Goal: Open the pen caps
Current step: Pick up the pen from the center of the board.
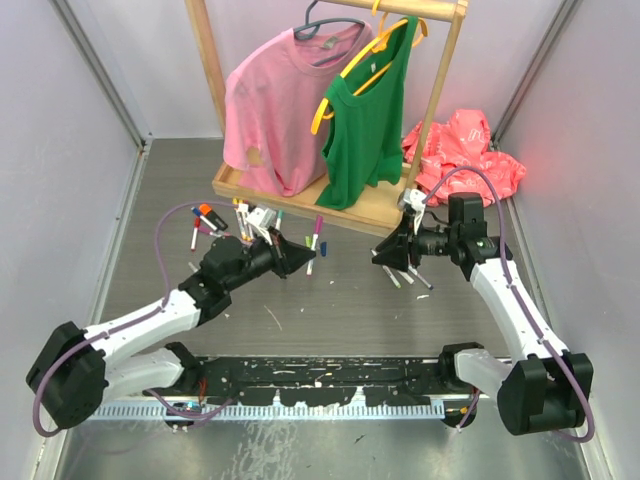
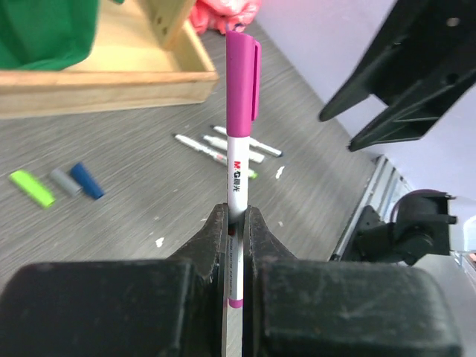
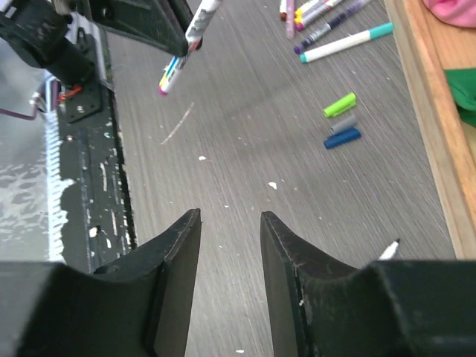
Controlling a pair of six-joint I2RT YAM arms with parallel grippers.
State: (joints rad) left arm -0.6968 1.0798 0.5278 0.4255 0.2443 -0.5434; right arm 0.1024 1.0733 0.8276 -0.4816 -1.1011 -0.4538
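I am watching the left gripper (image 2: 236, 223) clamping narrowly on a white marker (image 2: 236, 167). Its two fingers are pressing the barrel from either side just below the printed logo, and the marker is standing straight out of the grip. The pink cap (image 2: 242, 82) is sitting on the marker's far end, well clear of the fingertips and untouched by them. The barrel's short pink tail is showing between the finger bases. From overhead I am seeing the same marker (image 1: 315, 245) poking out of the left gripper (image 1: 300, 257) above the table (image 1: 330, 310).

The right gripper (image 3: 230, 245) is hanging partly open, with only bare table showing in the gap. In the top view the right gripper (image 1: 383, 257) is facing the left one, near it but apart, and is not touching the pink cap.

Three loose caps are lying in a row on the table near the wooden tray (image 3: 424, 111): a green cap (image 3: 340, 104), a grey cap (image 3: 343, 124) and a blue cap (image 3: 342, 138), all well apart from both grippers. A few uncapped markers (image 2: 223, 149) are lying flat beyond the held one.

One pen tip (image 3: 387, 249) is peeking out beside the right finger, the rest of it hidden. The far bunch of markers (image 3: 320, 18) is being cut off by the frame edge, so I am not able to count them.
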